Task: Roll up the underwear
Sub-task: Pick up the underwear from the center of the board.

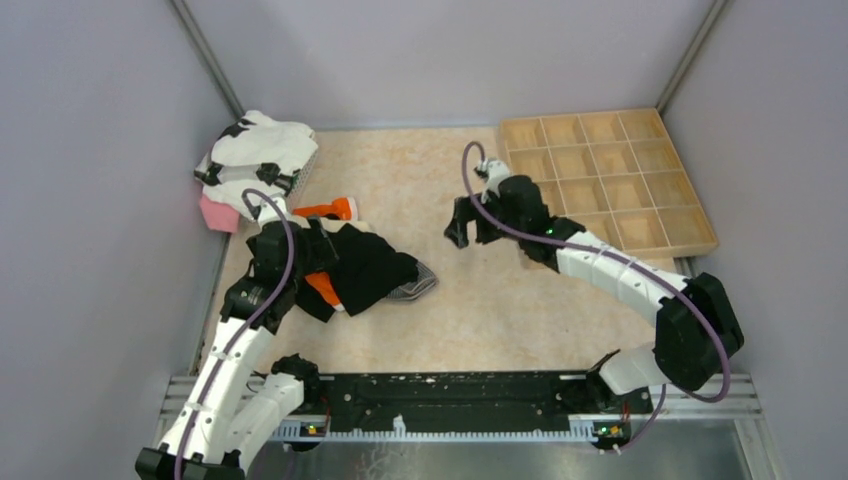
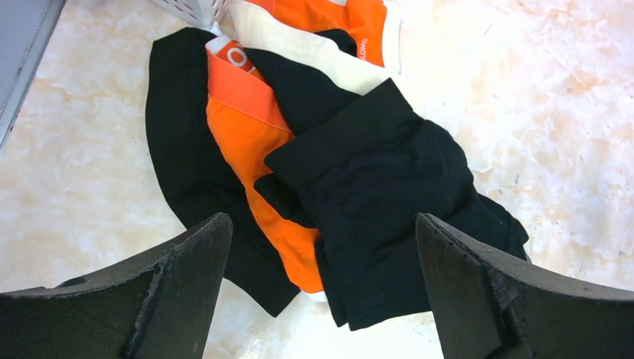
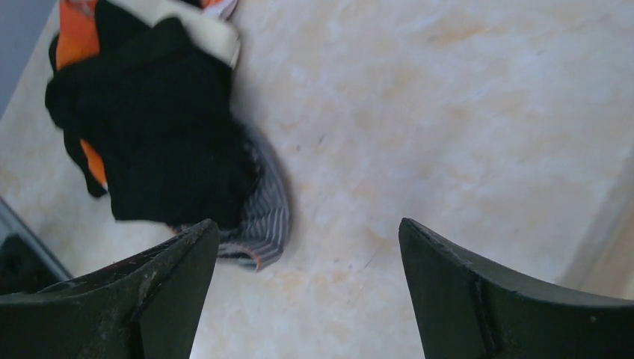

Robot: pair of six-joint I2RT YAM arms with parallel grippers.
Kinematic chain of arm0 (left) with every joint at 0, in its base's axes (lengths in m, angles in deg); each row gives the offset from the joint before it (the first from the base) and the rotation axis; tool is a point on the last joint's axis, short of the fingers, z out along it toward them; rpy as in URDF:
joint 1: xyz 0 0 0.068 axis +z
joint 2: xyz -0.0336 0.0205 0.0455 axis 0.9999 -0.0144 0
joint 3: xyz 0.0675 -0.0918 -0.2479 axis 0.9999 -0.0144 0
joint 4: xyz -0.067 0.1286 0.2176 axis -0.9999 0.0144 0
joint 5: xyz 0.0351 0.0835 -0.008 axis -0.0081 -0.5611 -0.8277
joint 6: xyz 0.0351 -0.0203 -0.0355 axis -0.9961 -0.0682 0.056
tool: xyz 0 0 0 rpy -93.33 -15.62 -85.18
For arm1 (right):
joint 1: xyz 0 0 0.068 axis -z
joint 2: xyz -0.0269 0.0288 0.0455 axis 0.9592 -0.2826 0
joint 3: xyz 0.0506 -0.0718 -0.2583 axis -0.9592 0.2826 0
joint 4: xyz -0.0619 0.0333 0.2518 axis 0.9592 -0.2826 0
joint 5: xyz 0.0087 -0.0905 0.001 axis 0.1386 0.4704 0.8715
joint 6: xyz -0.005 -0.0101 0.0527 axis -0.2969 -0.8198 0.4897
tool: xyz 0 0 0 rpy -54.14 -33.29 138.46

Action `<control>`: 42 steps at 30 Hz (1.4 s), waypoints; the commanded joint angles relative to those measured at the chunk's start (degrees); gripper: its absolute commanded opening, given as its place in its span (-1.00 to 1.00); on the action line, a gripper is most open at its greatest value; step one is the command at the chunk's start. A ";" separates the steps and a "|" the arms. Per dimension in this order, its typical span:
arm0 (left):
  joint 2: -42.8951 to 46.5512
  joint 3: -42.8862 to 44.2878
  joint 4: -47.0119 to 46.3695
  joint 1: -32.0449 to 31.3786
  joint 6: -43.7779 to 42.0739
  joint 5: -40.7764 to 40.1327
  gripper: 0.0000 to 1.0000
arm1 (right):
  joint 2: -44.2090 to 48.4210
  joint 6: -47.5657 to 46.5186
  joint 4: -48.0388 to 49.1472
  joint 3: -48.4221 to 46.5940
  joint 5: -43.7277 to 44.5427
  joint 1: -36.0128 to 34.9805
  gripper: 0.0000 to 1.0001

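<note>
Released left hand [image 2: 321, 218] hangs over black underwear [image 2: 389, 187]; right hand [image 3: 306, 222], also released, above marbled surface [image 3: 448, 112]. Plain grey walls [image 1: 90, 150] enclose it. Black pair hides most of striped grey underwear [image 3: 273, 217].

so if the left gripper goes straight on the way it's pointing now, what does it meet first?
Most likely the plain black cloth underwear, lying dead ahead of the open left gripper. How far off it is, the pictures don't settle.

Plain black cloth underwear [image 3: 157, 138] is covering most of the grey fine-striped underwear [image 3: 271, 215]; orange cloth garment [image 2: 250, 146] is lying half buried; white plastic basket [image 2: 196, 9] is getting cropped at top edge.
</note>
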 commanded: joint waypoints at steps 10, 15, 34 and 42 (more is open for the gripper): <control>6.30 0.56 -0.64 0.27 1.54 -3.86 0.97 | 2.54 -27.24 29.91 16.47 4.88 -29.13 0.72; 6.72 0.51 -0.52 0.27 1.64 -4.32 0.97 | -1.04 -40.85 42.03 20.45 -5.90 -30.40 0.73; 6.64 0.47 -0.48 0.27 1.29 -3.50 0.97 | -27.71 -77.45 41.16 6.76 6.04 -42.98 0.53; 6.81 0.36 -0.73 0.27 1.11 -3.09 0.97 | -35.67 -83.51 47.15 2.10 15.57 -43.91 0.47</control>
